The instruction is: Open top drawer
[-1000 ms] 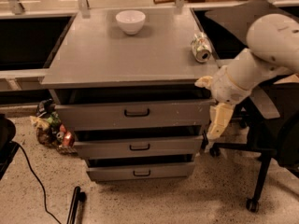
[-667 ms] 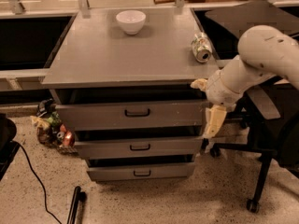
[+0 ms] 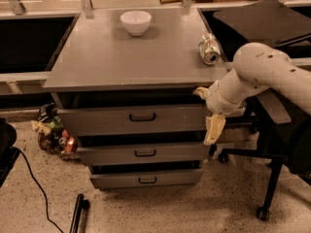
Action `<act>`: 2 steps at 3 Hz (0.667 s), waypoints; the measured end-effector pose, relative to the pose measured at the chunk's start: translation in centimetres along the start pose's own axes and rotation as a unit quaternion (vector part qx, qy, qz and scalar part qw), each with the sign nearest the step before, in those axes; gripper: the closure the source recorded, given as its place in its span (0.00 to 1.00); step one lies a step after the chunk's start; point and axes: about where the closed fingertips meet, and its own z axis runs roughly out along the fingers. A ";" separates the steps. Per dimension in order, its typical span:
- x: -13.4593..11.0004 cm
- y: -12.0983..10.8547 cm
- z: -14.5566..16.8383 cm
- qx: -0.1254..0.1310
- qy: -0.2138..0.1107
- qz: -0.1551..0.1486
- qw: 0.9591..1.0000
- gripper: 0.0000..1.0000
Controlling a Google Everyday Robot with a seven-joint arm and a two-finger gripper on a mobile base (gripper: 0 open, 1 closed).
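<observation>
The top drawer (image 3: 97,120) is the tallest and widest grey front under the cabinet's grey top (image 3: 121,62). Its black loop handle (image 3: 142,116) sits at the middle of the front. A dark gap shows above the front. My gripper (image 3: 213,128) hangs pointing down at the right end of the top drawer's front, well right of the handle. The cream arm (image 3: 262,74) reaches in from the right, just below the right edge of the cabinet top. The gripper holds nothing that I can see.
Two shorter drawers (image 3: 143,153) (image 3: 146,179) lie below. A white bowl (image 3: 135,22) and a can on its side (image 3: 209,49) rest on the cabinet top. A black chair base (image 3: 269,178) stands at the right. A heap of colourful objects (image 3: 53,135) and a cable (image 3: 34,178) lie at the left.
The arm and gripper have moved left, from beside the cabinet's right side to the right end of the top drawer's front. The drawers have not moved.
</observation>
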 end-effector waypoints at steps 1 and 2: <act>0.2 -0.2 1.6 0.004 0.006 -0.001 1.000 0.00; 0.3 -0.5 3.2 -0.001 0.007 -0.001 1.000 0.00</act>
